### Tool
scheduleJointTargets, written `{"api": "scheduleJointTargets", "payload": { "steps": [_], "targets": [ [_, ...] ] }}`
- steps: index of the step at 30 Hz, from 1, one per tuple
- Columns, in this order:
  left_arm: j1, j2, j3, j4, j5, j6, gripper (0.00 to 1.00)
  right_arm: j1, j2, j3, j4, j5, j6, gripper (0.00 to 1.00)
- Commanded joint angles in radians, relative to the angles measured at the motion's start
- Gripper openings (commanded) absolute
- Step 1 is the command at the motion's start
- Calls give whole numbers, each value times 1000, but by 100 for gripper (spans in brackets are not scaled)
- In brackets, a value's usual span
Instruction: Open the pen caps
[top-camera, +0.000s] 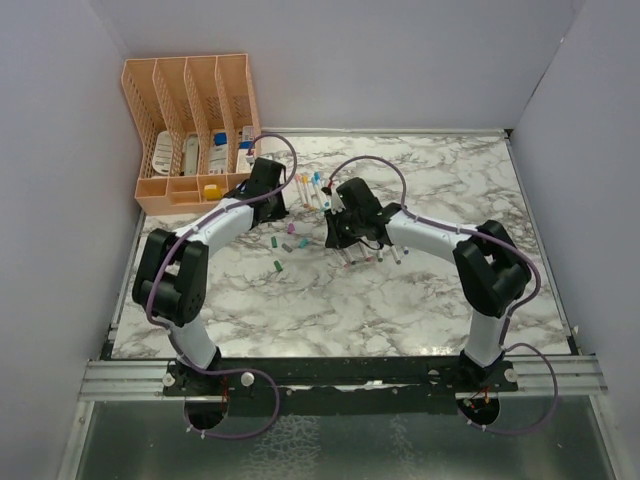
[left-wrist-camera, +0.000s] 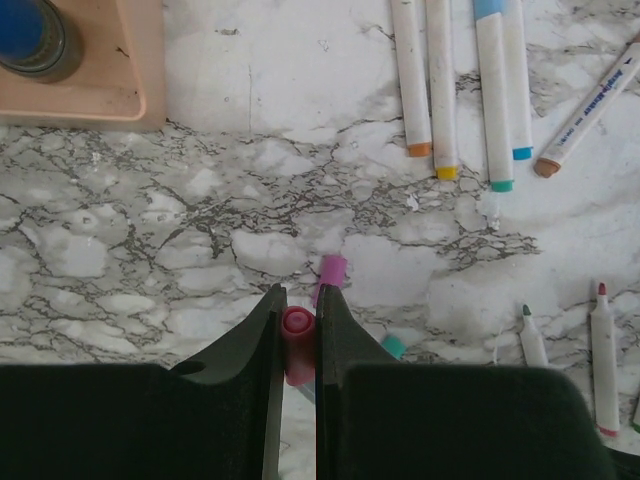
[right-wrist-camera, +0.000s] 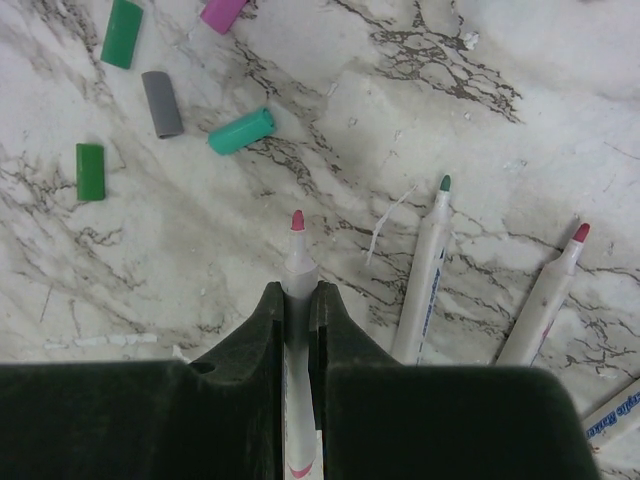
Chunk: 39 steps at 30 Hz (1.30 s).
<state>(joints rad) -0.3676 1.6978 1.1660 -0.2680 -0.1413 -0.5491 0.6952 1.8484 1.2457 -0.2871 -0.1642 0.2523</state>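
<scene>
While the left gripper (left-wrist-camera: 299, 305) is clamped on a pink cap (left-wrist-camera: 297, 342) over the marble table (left-wrist-camera: 150, 230), the right gripper (right-wrist-camera: 297, 296) pinches a white pen (right-wrist-camera: 296, 255), its pink tip bare; a teal cap (right-wrist-camera: 241, 131), a grey cap (right-wrist-camera: 162, 103) and a green cap (right-wrist-camera: 90, 171) lie loose beyond it

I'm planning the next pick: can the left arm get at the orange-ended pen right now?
Probably not yet. The orange-ended pen lies uncovered ahead of the left gripper, but that gripper is shut on a pink cap and would have to drop it first.
</scene>
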Motion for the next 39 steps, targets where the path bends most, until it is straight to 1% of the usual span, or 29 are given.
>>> {"api": "scheduleJointTargets", "payload": {
  "steps": [1,12,20,26,29,33,36,38,39],
  "targets": [
    [14,83,61,-14,-16,41,0,11,54,49,1,69,-23,1],
    [39,170,94,-7,15,49,0,16,128,80,8,88,-33,1],
    [42,178,69,-7,30,50,12,18,144,80,8,89,-29,1],
    [43,177,52,-9,44,48,28,20,146,79,6,90,-27,1],
    [43,178,47,-11,47,48,34,21,146,79,5,89,-26,2],
    [44,164,50,-21,46,48,36,23,146,77,3,92,-27,1],
    [46,120,54,-37,34,44,38,24,145,84,-3,95,-28,1],
    [48,70,56,-42,25,38,42,24,148,89,-9,98,-31,4],
    [48,40,59,-44,22,36,44,24,149,92,-12,100,-30,9]
  ]
}}
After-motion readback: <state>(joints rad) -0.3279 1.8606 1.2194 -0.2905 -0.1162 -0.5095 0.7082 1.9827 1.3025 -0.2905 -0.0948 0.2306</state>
